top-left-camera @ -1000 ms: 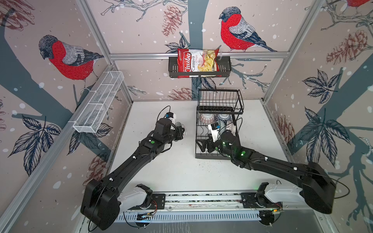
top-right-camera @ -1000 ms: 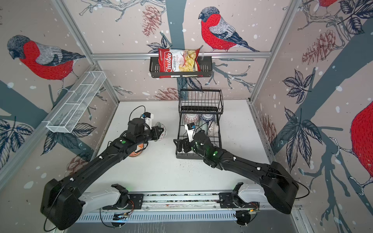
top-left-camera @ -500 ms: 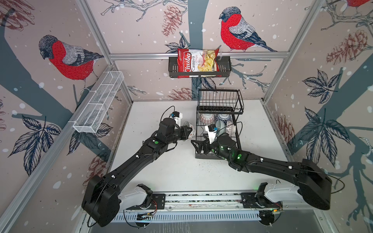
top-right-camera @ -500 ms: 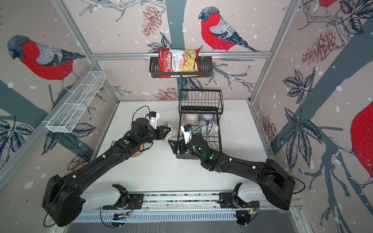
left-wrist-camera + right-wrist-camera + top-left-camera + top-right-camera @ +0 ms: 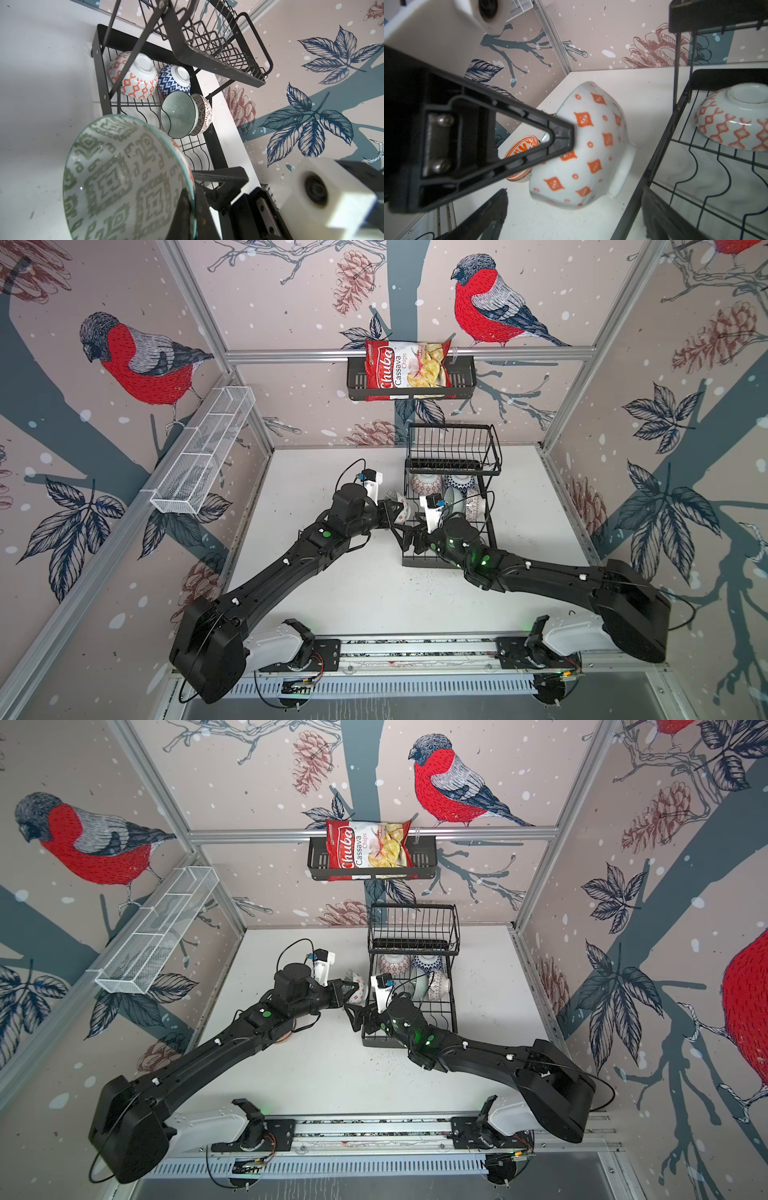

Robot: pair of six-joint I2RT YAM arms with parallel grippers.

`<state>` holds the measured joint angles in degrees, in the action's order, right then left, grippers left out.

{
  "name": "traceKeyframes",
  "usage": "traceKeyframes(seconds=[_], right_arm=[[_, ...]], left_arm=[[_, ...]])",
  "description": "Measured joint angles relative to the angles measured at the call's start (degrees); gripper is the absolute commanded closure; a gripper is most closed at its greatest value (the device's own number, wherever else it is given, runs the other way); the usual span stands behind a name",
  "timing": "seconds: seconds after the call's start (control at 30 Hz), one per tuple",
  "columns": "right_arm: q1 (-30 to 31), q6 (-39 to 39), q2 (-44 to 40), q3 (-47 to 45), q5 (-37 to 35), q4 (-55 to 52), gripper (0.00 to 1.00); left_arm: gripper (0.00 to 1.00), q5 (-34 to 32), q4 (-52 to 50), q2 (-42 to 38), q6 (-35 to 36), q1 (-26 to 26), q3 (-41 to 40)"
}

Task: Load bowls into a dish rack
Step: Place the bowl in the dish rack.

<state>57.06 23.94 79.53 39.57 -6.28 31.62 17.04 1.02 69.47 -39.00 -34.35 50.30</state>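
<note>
Mid-frame over the white table (image 5: 332, 597), the left gripper (image 5: 390, 513), clamped on a bowl (image 5: 401, 508), has reached the rack (image 5: 432, 563); the right gripper (image 5: 405, 539) gapes, likely awaiting handover.

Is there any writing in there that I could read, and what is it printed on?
"Chuba": on the chips bag in the black wall basket.
"Cassava Chips": on the same bag, beside the brand name.
The small print in the bag's corner is too small to read.

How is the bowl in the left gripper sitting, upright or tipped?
Tipped on its side: the orange-diamond bowl has its foot ring pointing sideways toward the dish rack, its rim pinched by the left gripper.
</note>
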Motion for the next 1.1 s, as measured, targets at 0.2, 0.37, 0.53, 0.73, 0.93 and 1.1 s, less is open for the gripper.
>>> traceKeyframes(seconds=[0.2,0.37,0.53,0.73,0.93,1.1], right_arm=[[-0.24,0.04,1.16,0.22,-1.16,1.14,0.0],[-0.48,0.07,1.86,0.33,-1.2,1.75,0.04],[-0.52,0.07,2.1,0.37,-1.2,3.06,0.08],[-0.55,0.04,2.19,0.02,-0.94,5.03,0.14],[-0.79,0.02,2.16,-0.24,-0.79,5.79,0.2],[-0.87,0.02,2.21,-0.26,-0.76,5.86,0.29]], left_arm=[[1.0,0.94,0.2,0.04,-0.13,-0.11,0.0],[1.0,1.27,1.62,0.04,-1.05,-0.37,-0.13],[1.0,2.16,3.08,0.04,-1.07,-0.37,-0.2],[1.0,2.64,4.02,0.15,-1.49,-0.37,-0.5],[1.0,3.32,5.6,0.37,-1.64,-0.37,-0.68],[1.0,3.48,6.01,0.39,-1.66,-0.37,-0.7]])
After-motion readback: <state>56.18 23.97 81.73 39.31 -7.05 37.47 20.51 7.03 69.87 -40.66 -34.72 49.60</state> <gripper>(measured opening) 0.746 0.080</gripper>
